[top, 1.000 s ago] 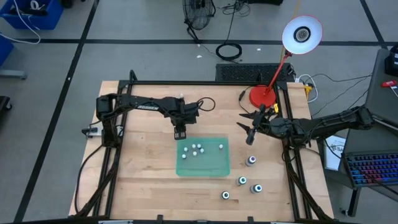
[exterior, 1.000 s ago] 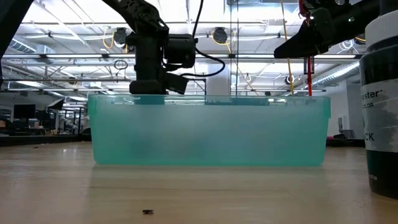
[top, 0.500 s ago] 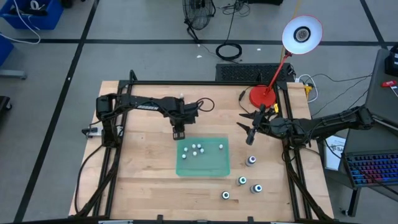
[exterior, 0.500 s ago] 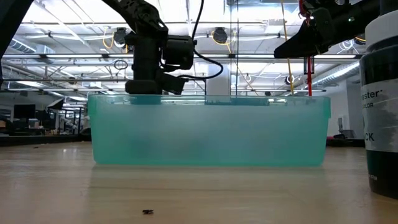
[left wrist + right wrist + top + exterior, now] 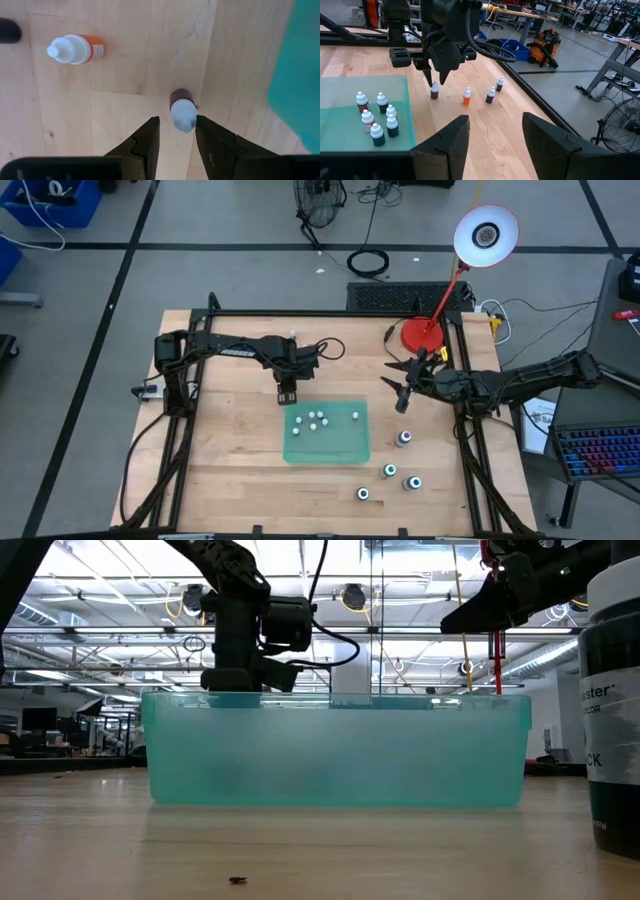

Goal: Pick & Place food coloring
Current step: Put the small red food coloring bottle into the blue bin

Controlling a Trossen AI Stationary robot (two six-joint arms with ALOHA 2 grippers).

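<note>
Translucent green plastic forms the tray [image 5: 327,445] in the middle of the wooden bench [image 5: 230,470], and 7 small food coloring bottles [image 5: 376,120] already stand inside it. The left pincer [image 5: 175,132] hangs just beside the tray's far edge, its fingers [image 5: 148,137] partly open and straddling a dark-bodied, white-capped bottle [image 5: 182,111] that stands upright on the bench; they do not appear to touch it yet. An orange bottle [image 5: 75,49] stands upright nearby, and 2 more bottles [image 5: 495,89] stand a little beyond it.

The main risk is the cap: the bottle sits slightly off centre between the fingers, so 1 finger could reach it first and tip it over or nudge it away. A grip on the narrow cap alone could also slip during the lift over the tray wall.

The right pincer [image 5: 492,132] waits open above the bench near the red lamp base [image 5: 421,333], holding nothing, with 4 larger bottles [image 5: 389,470] standing on the bench nearby.
</note>
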